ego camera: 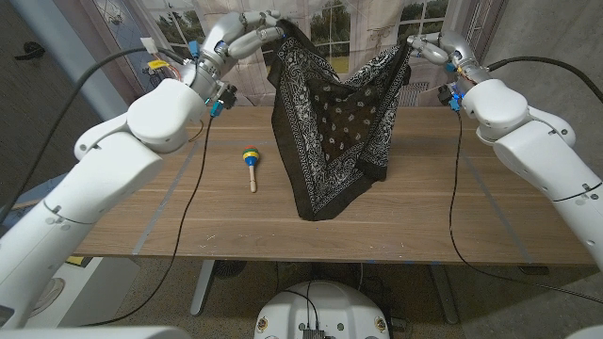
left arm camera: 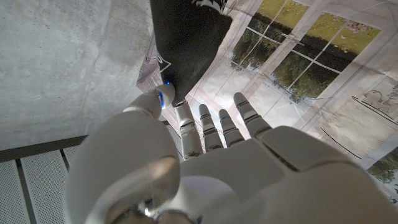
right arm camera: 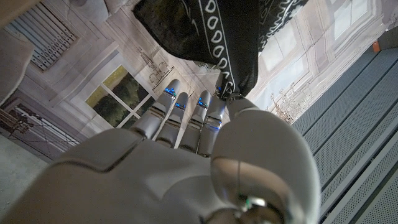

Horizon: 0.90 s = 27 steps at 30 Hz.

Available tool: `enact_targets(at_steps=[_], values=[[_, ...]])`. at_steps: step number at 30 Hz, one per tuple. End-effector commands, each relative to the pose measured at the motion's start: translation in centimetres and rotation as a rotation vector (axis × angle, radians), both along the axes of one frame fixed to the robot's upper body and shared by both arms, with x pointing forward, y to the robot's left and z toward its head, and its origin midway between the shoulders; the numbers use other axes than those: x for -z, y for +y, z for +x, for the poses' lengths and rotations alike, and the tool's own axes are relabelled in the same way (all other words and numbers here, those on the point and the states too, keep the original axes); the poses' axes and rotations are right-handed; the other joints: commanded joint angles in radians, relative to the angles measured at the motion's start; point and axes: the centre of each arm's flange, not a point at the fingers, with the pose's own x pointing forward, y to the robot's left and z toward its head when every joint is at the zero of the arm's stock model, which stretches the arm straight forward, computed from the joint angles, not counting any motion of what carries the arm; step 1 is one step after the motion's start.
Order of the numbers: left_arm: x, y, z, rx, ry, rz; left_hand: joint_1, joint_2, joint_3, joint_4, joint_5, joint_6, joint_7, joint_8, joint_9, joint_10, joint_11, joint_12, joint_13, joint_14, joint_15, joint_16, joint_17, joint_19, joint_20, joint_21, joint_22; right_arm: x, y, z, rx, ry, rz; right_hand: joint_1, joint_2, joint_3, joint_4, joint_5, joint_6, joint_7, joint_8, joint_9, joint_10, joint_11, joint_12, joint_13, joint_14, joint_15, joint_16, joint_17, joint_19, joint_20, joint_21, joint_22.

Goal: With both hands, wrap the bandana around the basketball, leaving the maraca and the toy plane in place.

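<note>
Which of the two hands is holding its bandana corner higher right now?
The left hand holds its corner of the bandana higher, near the picture's top in the head view; the right hand pinches its corner slightly lower.

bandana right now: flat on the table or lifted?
Lifted. The bandana hangs between the left hand and right hand, each pinching a top corner; its lower point reaches the table.

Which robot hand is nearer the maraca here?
Left. The left robot hand holds the bandana up by one corner, on the maraca's side. The right robot hand holds the opposite corner, beyond the hanging cloth.
</note>
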Motion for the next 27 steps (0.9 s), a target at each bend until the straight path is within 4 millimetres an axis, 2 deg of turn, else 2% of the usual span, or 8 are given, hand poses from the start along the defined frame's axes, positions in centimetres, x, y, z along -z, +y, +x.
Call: enact_targets(at_steps=[1, 8, 19, 20, 23, 27], values=[[0.3, 1.4, 1.6, -0.191, 0.073, -0.019, -0.001, 0.010, 0.007, -0.001, 0.007, 0.014, -0.013, 0.216, 0.385, 0.003, 0.003, 0.002, 0.004, -0.001, 0.009, -0.006, 0.002, -0.004, 0.002, 0.005, 0.003, 0.2, 0.5, 3.9, 0.017, 0.069, -0.008, 0.043, 0.029, -0.006, 0.000, -0.007, -0.003, -0.003, 0.000, -0.001, -0.006, -0.001, 0.006, 0.000, -0.004, -0.111, 0.002, 0.002, -0.004, 0.001, 0.004, -0.001], [0.8, 1.7, 3.1, -0.237, 0.121, -0.002, 0.000, 0.008, 0.010, -0.002, 0.007, 0.014, -0.010, 0.212, 0.374, 0.000, 0.008, 0.001, 0.005, -0.003, 0.009, -0.007, 0.002, -0.002, 0.001, 0.007, 0.003, 0.3, 1.2, 5.5, 0.025, 0.096, -0.023, 0.044, 0.029, -0.008, -0.001, -0.008, -0.001, -0.004, 0.000, -0.003, -0.010, -0.003, 0.006, 0.000, -0.006, -0.109, 0.001, 0.002, -0.005, 0.000, 0.005, -0.001], [1.9, 1.6, 5.8, -0.452, 0.158, -0.013, 0.002, 0.005, 0.015, -0.008, 0.004, 0.011, -0.008, 0.195, 0.340, 0.001, 0.007, 0.000, 0.005, -0.003, 0.011, -0.007, 0.000, 0.005, -0.004, 0.013, 0.002, 0.6, 2.4, 8.8, 0.030, 0.114, -0.042, 0.047, 0.026, -0.013, -0.004, -0.009, 0.002, -0.006, 0.000, -0.007, -0.005, -0.004, 0.010, -0.001, -0.005, -0.111, 0.002, 0.002, -0.007, -0.002, 0.007, -0.001], [1.8, 1.5, 6.1, -0.462, 0.164, -0.008, 0.002, 0.004, 0.015, -0.008, 0.003, 0.011, -0.007, 0.194, 0.338, 0.002, 0.007, 0.001, 0.005, -0.003, 0.010, -0.007, 0.000, 0.006, -0.004, 0.014, 0.002, 0.6, 2.6, 9.2, 0.036, 0.114, -0.041, 0.046, 0.025, -0.014, -0.004, -0.010, 0.003, -0.006, 0.000, -0.008, -0.002, -0.013, 0.011, -0.001, -0.005, -0.113, 0.002, 0.001, -0.008, -0.004, 0.007, -0.001], [1.6, 1.2, 7.2, -0.477, 0.178, -0.002, 0.001, 0.000, 0.015, -0.010, -0.001, 0.006, -0.011, 0.187, 0.325, 0.005, 0.005, 0.002, 0.006, 0.002, 0.006, -0.005, 0.000, 0.014, -0.008, 0.018, 0.002, 0.9, 2.7, 10.4, 0.040, 0.117, -0.041, 0.042, 0.023, -0.017, -0.001, -0.011, 0.001, -0.011, -0.001, -0.010, -0.004, -0.013, 0.011, -0.001, -0.005, -0.116, 0.000, -0.001, -0.011, -0.008, 0.007, -0.001], [1.1, 0.8, 8.6, -0.471, 0.204, 0.011, 0.001, -0.006, 0.015, -0.015, -0.009, 0.011, -0.004, 0.183, 0.312, 0.009, 0.003, 0.003, 0.006, 0.005, 0.006, -0.005, -0.002, 0.018, -0.010, 0.021, 0.001, 1.4, 2.5, 12.2, 0.039, 0.135, -0.011, 0.040, 0.021, -0.018, 0.001, -0.011, 0.004, -0.013, -0.001, -0.012, -0.003, -0.013, 0.013, -0.001, -0.003, -0.117, -0.003, -0.005, -0.010, -0.012, 0.009, -0.001]])
